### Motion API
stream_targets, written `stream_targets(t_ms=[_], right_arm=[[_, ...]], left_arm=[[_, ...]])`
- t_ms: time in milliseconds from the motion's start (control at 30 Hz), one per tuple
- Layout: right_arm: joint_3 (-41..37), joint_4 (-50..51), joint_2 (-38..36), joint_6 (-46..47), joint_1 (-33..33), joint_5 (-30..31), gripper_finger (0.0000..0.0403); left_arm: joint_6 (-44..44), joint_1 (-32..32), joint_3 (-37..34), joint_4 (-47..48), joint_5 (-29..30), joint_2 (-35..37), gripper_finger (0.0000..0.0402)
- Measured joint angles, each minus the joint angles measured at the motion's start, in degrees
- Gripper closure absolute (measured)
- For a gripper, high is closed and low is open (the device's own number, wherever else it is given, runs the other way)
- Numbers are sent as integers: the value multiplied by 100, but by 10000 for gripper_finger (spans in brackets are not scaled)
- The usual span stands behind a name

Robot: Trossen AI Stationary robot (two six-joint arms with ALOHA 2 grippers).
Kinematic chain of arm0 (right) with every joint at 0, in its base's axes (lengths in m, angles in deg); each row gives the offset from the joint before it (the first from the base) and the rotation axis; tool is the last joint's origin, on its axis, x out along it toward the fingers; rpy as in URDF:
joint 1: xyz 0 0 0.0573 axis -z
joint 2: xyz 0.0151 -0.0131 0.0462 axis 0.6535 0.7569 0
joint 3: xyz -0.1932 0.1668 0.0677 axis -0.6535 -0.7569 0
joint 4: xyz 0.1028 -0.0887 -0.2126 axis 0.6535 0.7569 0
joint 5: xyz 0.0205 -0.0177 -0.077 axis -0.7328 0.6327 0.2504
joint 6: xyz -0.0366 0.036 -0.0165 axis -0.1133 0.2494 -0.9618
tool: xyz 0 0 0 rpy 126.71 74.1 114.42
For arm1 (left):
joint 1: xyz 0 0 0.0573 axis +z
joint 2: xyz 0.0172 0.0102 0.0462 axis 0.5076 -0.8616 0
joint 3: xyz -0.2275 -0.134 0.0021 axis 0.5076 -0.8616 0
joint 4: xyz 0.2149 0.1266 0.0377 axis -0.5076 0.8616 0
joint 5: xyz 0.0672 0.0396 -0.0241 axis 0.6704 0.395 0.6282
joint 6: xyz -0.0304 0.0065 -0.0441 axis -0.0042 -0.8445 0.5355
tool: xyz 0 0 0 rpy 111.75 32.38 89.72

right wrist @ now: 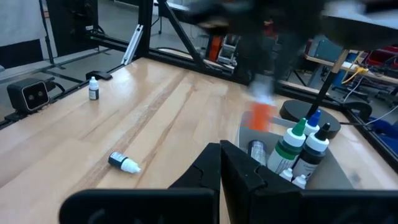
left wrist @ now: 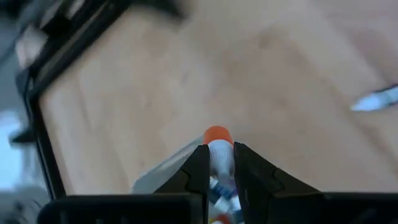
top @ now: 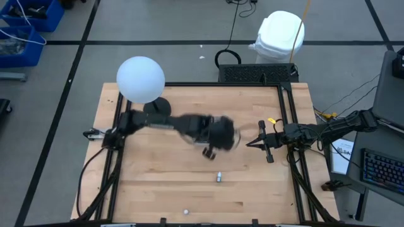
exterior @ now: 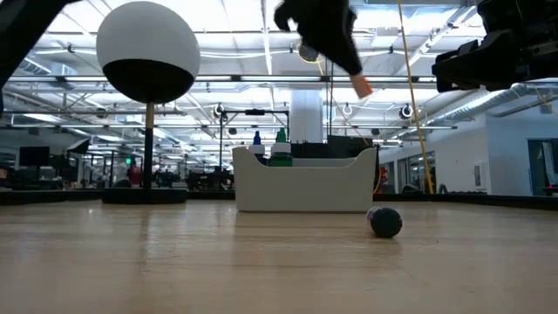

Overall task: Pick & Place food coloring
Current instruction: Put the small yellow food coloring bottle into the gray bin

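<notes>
The orange-capped food coloring bottle point(left wrist: 217, 144) was pinched between the fingers of the left tool point(left wrist: 217, 163), up in the air above the middle of the tabletop point(top: 164, 183), motion-blurred. In the low view it hung over the white-grey tray point(exterior: 305, 185), where a green-capped bottle point(right wrist: 291, 144) and a blue-capped bottle point(right wrist: 316, 135) stood upright with a few others. One dark bottle point(top: 218, 177) lay on its side nearer the front edge, and a small bottle point(right wrist: 93, 88) stood upright even closer to that edge. The right tool point(top: 250, 143) hovered just right of the tray, fingers pressed together, holding nothing. A white globe lamp point(top: 141, 79) stood far left.
</notes>
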Motion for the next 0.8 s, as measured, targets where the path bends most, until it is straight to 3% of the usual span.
stream_targets(t_ms=[167,300,600,800], right_arm=[[2,10,-1,-73,0,0,403],[1,8,-1,-247,1,0,403],[0,1,-1,-512,1,0,403],[0,-63,0,-502,1,1,403]], left_arm=[[512,791,-79,-15,-465,-11,349],[736,1082,-79,-21,-693,-13,348],[1797,1030,-77,-29,-675,-117,348],[2208,878,-79,155,-209,-482,348]])
